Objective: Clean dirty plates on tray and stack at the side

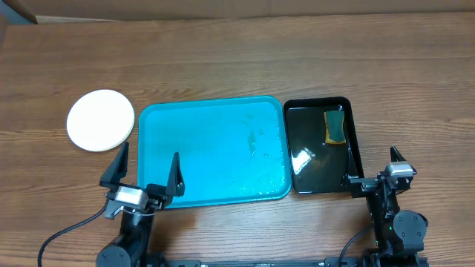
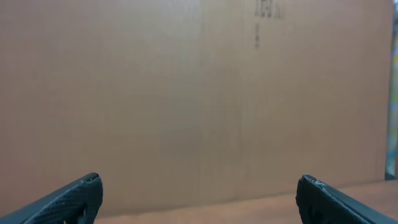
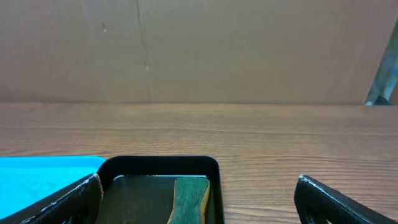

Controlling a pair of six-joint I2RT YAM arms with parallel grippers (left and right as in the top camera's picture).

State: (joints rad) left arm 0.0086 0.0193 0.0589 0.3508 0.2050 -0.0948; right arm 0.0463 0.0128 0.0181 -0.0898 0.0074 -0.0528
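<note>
We see a white plate stack (image 1: 101, 120) beside the turquoise tray (image 1: 214, 152), left gripper (image 1: 148, 160) and right gripper (image 1: 373, 167) fingers spread wide, cardboard print (image 2: 263, 9) unreadable.

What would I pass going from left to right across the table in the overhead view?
white plate → turquoise tray → black tray

Your left gripper (image 1: 150, 154) is pulled back close to its base, jaws spread wide and holding nothing. Your right gripper (image 1: 375, 169) sits likewise, wide apart and empty.
</note>
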